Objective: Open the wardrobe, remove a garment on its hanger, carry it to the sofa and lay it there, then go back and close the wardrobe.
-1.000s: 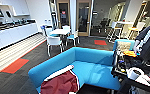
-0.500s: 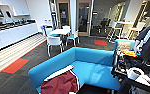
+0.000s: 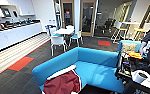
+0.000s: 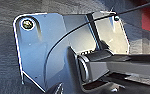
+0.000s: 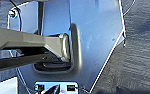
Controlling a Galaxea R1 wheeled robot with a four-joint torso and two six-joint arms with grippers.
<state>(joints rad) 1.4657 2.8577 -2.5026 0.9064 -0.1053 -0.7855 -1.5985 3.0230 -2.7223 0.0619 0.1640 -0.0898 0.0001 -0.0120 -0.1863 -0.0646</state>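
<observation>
Head view: garment (image 3: 63, 83) lies on sofa (image 3: 98, 67); whether either hand is clenched, cannot tell

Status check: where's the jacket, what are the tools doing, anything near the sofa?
Tools: state cannot be told. Jacket lying on the sofa seat, white sleeve across it. Cart at sofa's right end.

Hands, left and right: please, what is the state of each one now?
Left hand: cannot be told.
Right hand: cannot be told.
</observation>
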